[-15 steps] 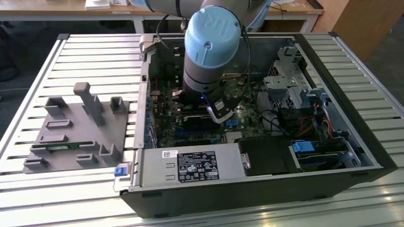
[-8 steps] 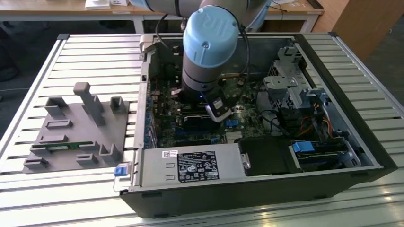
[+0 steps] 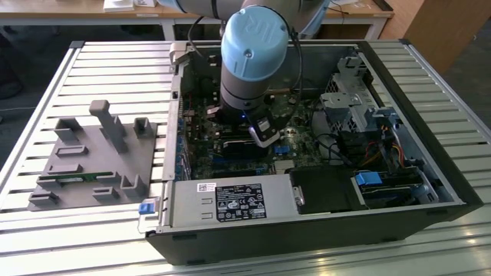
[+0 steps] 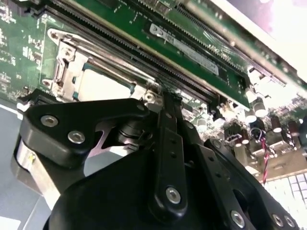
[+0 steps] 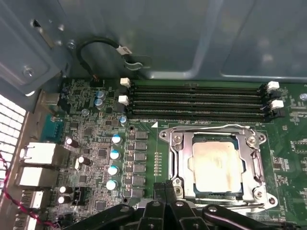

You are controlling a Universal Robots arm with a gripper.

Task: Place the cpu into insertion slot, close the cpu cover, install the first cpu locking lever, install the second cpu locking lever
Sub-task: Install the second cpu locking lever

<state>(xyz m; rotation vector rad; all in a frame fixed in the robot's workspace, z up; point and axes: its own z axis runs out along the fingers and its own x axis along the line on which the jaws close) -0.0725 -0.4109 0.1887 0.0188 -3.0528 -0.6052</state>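
In the first wrist view the cpu (image 5: 216,165) lies flat in the insertion slot, its dull silver top showing through the window of the cpu cover (image 5: 179,160). The cover is down over the chip. A thin wire lever (image 5: 220,126) runs along the socket's side nearest the memory slots. My gripper (image 5: 165,190) sits just off the socket's edge, black fingers pressed together and shut, with nothing seen between them. In the second wrist view the gripper (image 4: 165,98) is beside the cover (image 4: 62,67) and the cpu (image 4: 103,87). In the exterior view the gripper (image 3: 265,137) reaches down into the open case.
Black memory slots (image 5: 196,103) and blue-topped capacitors (image 5: 115,154) border the socket. A labelled power supply box (image 3: 230,202) fills the case's near side, and a drive cage (image 3: 349,103) stands at the exterior view's right. A grey fixture tray (image 3: 92,161) lies outside the case.
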